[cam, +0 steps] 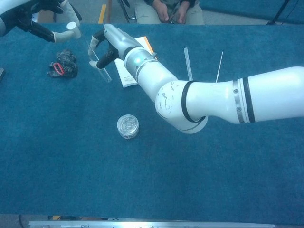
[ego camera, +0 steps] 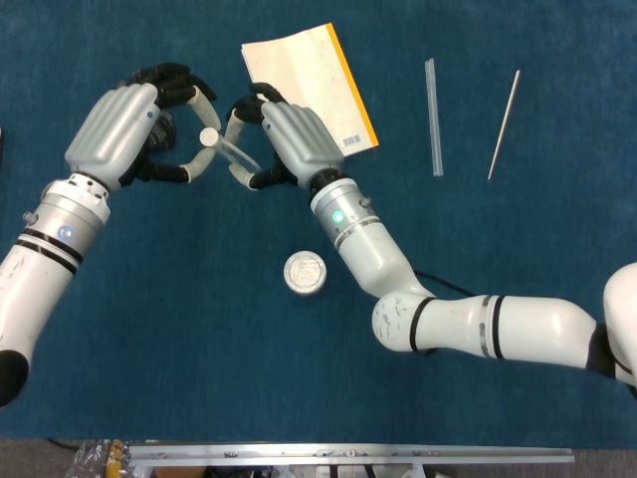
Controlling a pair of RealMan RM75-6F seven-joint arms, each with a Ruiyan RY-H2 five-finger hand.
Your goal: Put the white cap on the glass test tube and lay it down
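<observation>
1. The left robot hand pinches the white cap between thumb and fingertip, while the right robot hand clamps the glass test tube in its fingers; both are raised above the table, near its far side.

2. In the head view the test tube's long axis runs on a slant from the right robot hand up and to the left, with its open end pointing toward the cap. The cap sits at or just off that end; whether the two touch cannot be told from either view.

3. In the chest view the cap shows to the upper left of the test tube, which tilts with its lower end hanging below the right robot hand.

4. The left robot hand is the nearer to the tube's mouth, so the seating push would likely come from that side, along the tube's slant; a small misalignment could make the cap slip off the rim.

5. The table is covered in blue cloth. A notebook lies just behind the right robot hand, a round tin lies nearer the robot, and a clear tube and a thin rod lie well apart to the right. A dark bundle lies below the left robot hand in the chest view. Open cloth between the tin and the hands looks a fair spot for laying the capped tube down.
</observation>
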